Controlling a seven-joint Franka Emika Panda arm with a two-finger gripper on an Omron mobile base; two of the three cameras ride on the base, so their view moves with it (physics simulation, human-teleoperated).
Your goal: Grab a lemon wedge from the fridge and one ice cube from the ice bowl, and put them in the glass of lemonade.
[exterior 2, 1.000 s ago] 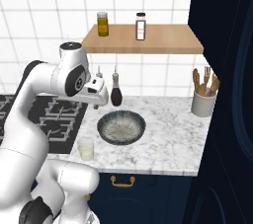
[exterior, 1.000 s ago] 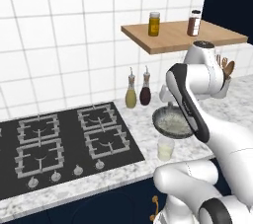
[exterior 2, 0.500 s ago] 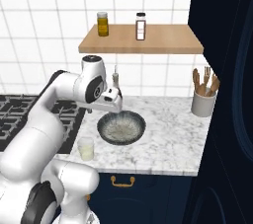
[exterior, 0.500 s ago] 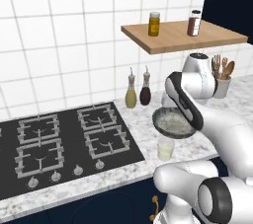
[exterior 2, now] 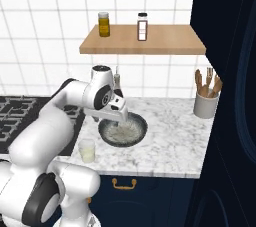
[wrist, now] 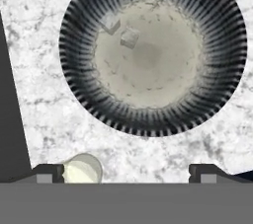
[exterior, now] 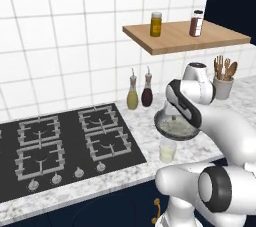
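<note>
Pale ice cubes [wrist: 129,37] blur into bowl [wrist: 79,16].

Dark ribbed ice bowl [wrist: 153,53] with pale speckled inside, seemingly pale-yellow glass [wrist: 82,169], grey-veined marble counter [wrist: 44,114]

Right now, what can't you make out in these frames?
- Ice bowl: left base view, the arm covers its far part.
- Ice cubes: hand view, pale and blurred; count unclear.
- Glass of lemonade: hand view, cut by the bottom band.
- Tool: only fingertips show, wide apart.
</note>
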